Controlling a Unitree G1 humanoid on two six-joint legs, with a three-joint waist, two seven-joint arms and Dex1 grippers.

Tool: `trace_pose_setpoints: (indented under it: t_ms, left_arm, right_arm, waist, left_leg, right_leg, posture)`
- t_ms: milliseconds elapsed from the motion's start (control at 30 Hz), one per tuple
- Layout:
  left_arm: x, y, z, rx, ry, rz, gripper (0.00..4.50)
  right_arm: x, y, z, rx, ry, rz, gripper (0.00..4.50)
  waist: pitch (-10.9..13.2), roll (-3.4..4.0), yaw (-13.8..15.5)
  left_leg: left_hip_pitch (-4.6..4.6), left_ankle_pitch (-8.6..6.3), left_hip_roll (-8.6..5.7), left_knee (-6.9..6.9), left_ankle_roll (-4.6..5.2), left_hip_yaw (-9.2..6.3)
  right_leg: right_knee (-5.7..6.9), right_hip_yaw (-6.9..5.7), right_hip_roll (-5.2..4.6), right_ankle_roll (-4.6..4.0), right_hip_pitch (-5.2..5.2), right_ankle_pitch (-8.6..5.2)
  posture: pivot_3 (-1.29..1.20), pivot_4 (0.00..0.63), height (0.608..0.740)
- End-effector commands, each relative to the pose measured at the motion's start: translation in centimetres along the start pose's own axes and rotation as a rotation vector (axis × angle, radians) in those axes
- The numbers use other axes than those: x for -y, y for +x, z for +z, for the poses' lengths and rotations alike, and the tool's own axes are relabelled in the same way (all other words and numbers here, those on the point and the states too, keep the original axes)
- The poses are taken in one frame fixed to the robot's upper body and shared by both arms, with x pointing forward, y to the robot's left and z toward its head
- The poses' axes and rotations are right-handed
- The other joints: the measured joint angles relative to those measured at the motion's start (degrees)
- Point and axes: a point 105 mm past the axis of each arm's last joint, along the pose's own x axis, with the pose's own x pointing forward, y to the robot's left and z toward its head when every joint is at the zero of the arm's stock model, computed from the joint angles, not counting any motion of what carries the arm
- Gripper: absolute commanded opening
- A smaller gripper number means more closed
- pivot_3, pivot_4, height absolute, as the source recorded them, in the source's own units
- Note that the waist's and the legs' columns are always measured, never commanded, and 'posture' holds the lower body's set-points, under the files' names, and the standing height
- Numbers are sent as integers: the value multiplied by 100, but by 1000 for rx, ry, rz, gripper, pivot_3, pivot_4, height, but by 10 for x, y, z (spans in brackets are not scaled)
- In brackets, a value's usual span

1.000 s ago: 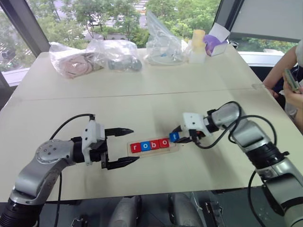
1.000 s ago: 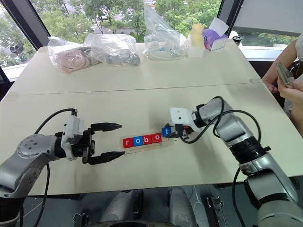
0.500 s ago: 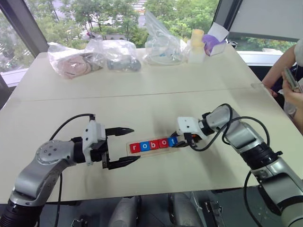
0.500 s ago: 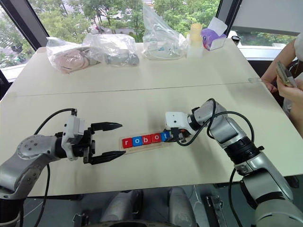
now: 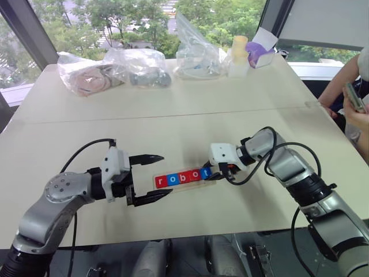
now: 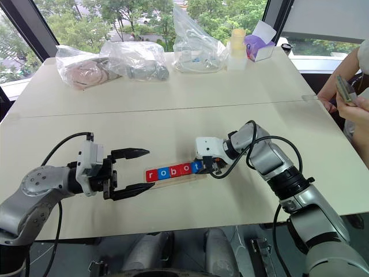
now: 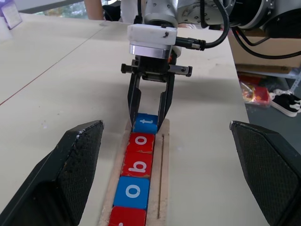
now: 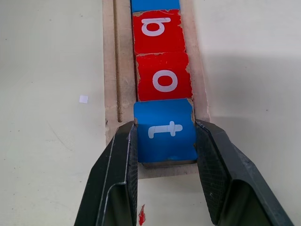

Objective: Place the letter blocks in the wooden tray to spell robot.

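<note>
My right end effector (image 8: 165, 183) is clamped on the blue square "t" block (image 8: 165, 129), seated at the near end of the long pale wooden tray (image 7: 162, 155) beside the glossy red "o" block (image 8: 164, 77). The row reads robot; I judge only letting go remains. My left end effector (image 5: 151, 178) hovers spread apart off the tray's far end, above the matte beige desk (image 5: 190, 124).

The robot's 2 arms are built of rounded silver-grey metal segments joined by black collars, with looping black cables running outside the forearms. Each wrist carries a white block. The left end effector (image 5: 147, 179) and right end effector (image 7: 149, 114) each have 2 black fingers (image 8: 117, 183) with textured inner pads.
</note>
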Motion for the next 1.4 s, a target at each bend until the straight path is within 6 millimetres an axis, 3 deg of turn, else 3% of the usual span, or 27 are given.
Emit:
trace_pose_setpoints:
  t_ms: [33,100,300,333,567,733,1000,1400]
  left_arm:
    - [3,0,8,24,20,-1,4500]
    - [3,0,8,24,20,1,4500]
    - [2,0,8,26,20,5,4500]
    - [2,0,8,26,20,6,4500]
    - [2,0,8,31,19,12,4500]
    - [1,1,6,33,18,11,4500]
    - [0,2,6,35,19,4,4500]
    - [0,0,6,31,19,8,4500]
  right_arm:
    - [3,1,5,1,-19,-2,1157]
    - [3,2,4,0,-16,-3,1157]
    - [4,2,7,3,-13,-8,4194]
    - [5,0,8,5,-18,-12,4435]
    - [15,-24,12,15,-14,-92,4435]
    - [18,-35,0,-16,13,-134,4435]
    - [19,-31,-6,-18,30,-147,4435]
    - [27,-23,4,12,11,-159,4435]
  waist:
    - [0,0,0]
    - [0,0,0]
    - [0,0,1]
    - [0,0,2]
    - [0,0,10]
    - [0,0,7]
    - [0,0,4]
    - [0,0,4]
  left_leg:
    - [0,0,0,0,0,0]
    - [1,0,0,0,0,0]
    - [2,0,0,0,0,0]
    - [2,0,0,0,0,0]
    - [1,0,-1,0,0,0]
    - [1,0,-1,0,0,0]
    - [0,0,0,0,0,1]
    - [0,0,0,0,0,1]
  right_leg:
    - [0,0,0,-1,0,0]
    - [0,0,0,-1,0,0]
    - [0,0,1,-1,1,0]
    - [0,0,1,0,2,0]
    - [0,0,-1,-1,1,0]
    - [0,0,-1,-1,1,0]
    - [0,0,0,-1,1,0]
    - [0,0,0,-1,1,0]
  posture:
    - [0,150,740]
    - [0,150,740]
    - [0,150,740]
    - [0,150,740]
    - [0,150,740]
    - [0,150,740]
    - [0,150,740]
    - [0,150,740]
